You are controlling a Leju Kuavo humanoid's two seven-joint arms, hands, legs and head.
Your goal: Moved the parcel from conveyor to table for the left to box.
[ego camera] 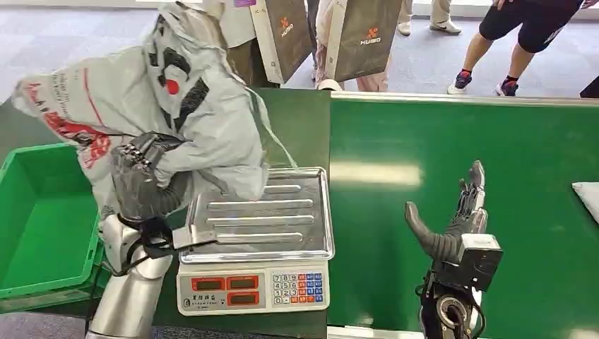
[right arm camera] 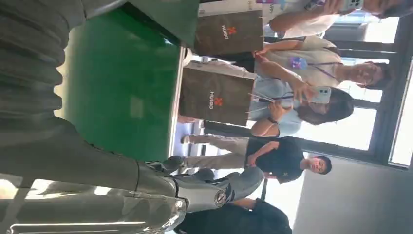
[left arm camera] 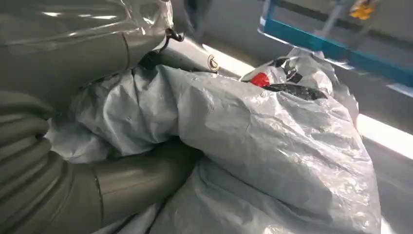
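Overhead, left robot hand (ego camera: pixel 145 176) gripping parcel (ego camera: pixel 176 106), above scale (ego camera: pixel 258 240)

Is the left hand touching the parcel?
Touching. The head view shows the left hand gripping the parcel above the scale; the left wrist view shows its fingers pressed into the plastic.

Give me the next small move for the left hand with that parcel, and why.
Probably carry it left and lower it toward the green bin. The left hand grips the grey parcel raised above the scale, part of the bag sagging over the scale's tray, so it isn't boxed yet. The right hand is open over the conveyor, holding nothing.
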